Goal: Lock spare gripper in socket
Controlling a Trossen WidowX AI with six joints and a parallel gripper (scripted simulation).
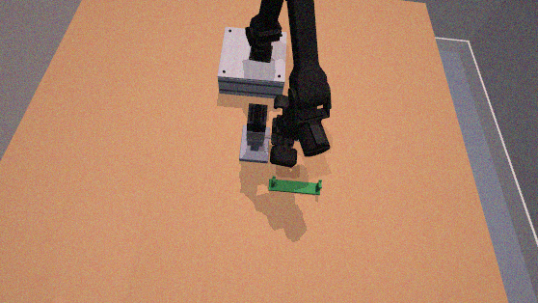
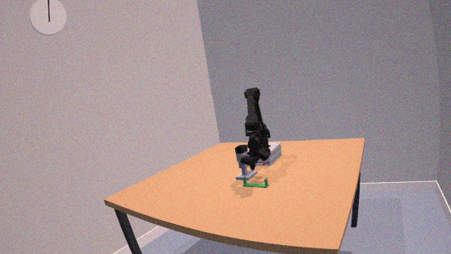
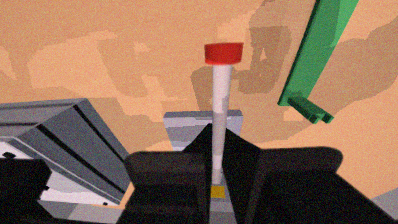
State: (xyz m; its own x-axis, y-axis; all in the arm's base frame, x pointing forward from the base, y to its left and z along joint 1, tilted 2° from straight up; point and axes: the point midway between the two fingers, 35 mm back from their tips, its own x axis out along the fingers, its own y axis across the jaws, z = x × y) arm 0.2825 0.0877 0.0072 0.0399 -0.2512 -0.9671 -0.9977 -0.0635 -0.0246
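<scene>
My pincer (image 1: pixel 283 137) (image 2: pixel 250 162) (image 3: pixel 213 127) was drawn narrow around the lock pin (image 1: pixel 269 138) (image 3: pixel 220 100), which had its pale shaft between my fingers and its red head (image 2: pixel 263 164) (image 3: pixel 223 53) standing out beyond them. Taking twelve as the top of the overhead view, the mount (image 1: pixel 246 153) (image 2: pixel 243 170) (image 3: pixel 175 125) was just beside me at nine o'clock, and the shaft reached out that way from my grip, with the head on the far side. A dark body (image 1: pixel 256 116) (image 2: pixel 241 150) topped the mount's post; I took it for the spare gripper, already docked. The green cradle (image 1: pixel 295 186) (image 2: pixel 255 185) (image 3: pixel 315 55) lay near me at six o'clock with no pin across its forks, and the pale base block (image 1: pixel 236 53) (image 2: pixel 276 153) (image 3: pixel 90 145) was at eleven. So I judged the step in hand to be the last push: sending the pin through socket and spigot together. I could not tell how deep its tip had gone, or whether it had met the spigot's hole. The next move called for a straight press toward nine o'clock, level and in line with the bore, since any skew might jam the shaft or nudge the docked piece. Only with the pin seated would it be right to spread my fingers and back off, touching nothing.
</scene>
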